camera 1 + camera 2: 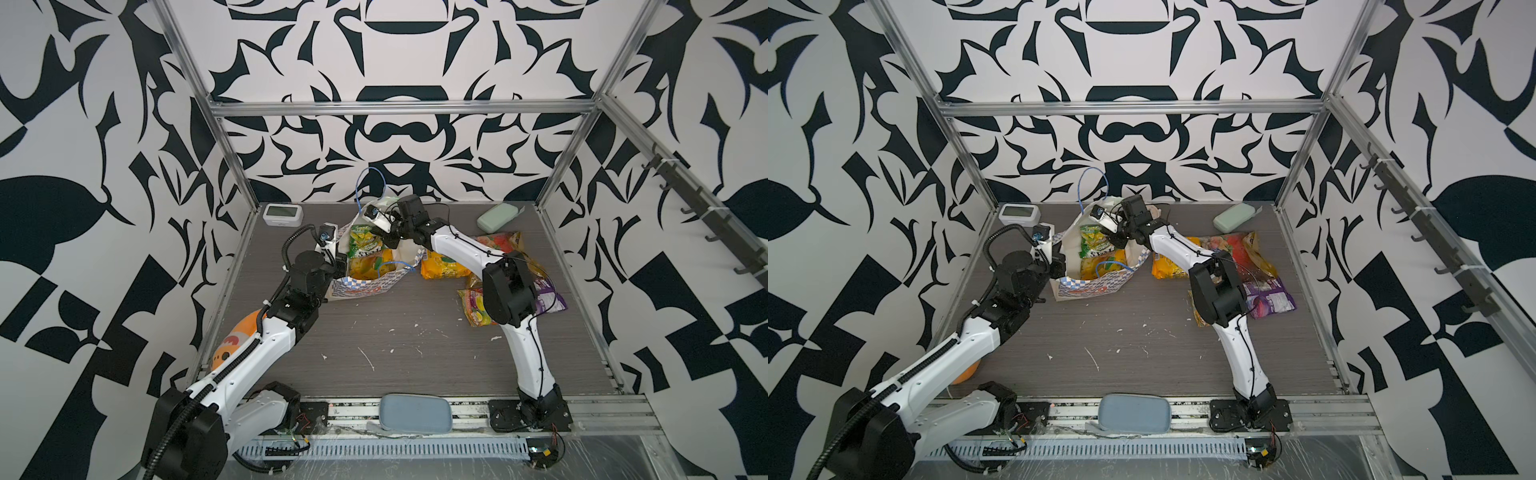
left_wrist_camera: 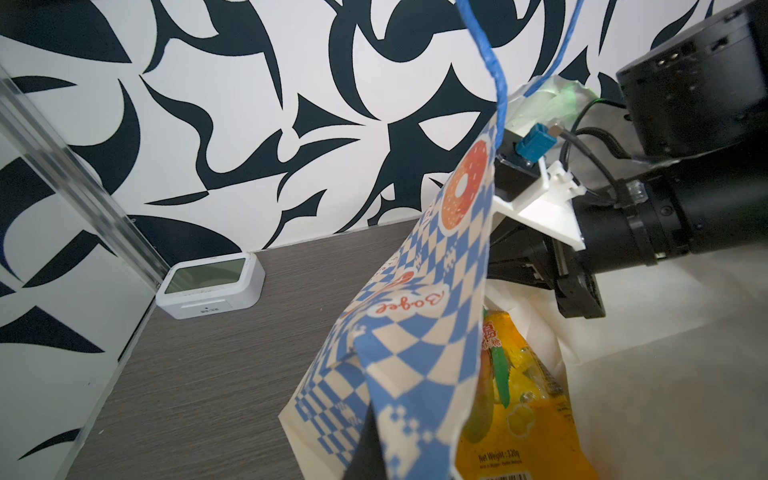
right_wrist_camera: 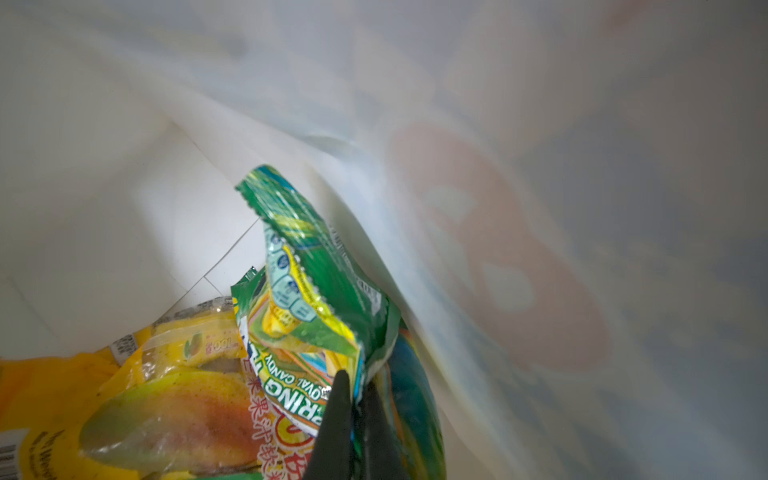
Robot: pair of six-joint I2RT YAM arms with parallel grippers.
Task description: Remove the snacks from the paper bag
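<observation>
Surface: grey wood-grain table [image 1: 395, 332], marked with white flecks [image 1: 365, 357].
Far left corner: small white display device [image 1: 283, 214].
Far right: mint green case [image 1: 496, 217].
Far middle: paper bag [image 1: 365, 286], standing with its mouth open.
Right of the bag: yellow-orange packet [image 1: 444, 266] just beside it, with the multicoloured candy pack [image 1: 496, 243] behind.
Right side, nearer: purple packet [image 1: 550, 297] and pink-orange packet [image 1: 471, 307], both partly hidden.
Left edge: orange plush fish [image 1: 232, 340], partly hidden.

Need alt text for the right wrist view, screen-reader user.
The right end effector is shut on the edge of a green candy packet inside the paper bag. A yellow mango packet lies beside it.
</observation>
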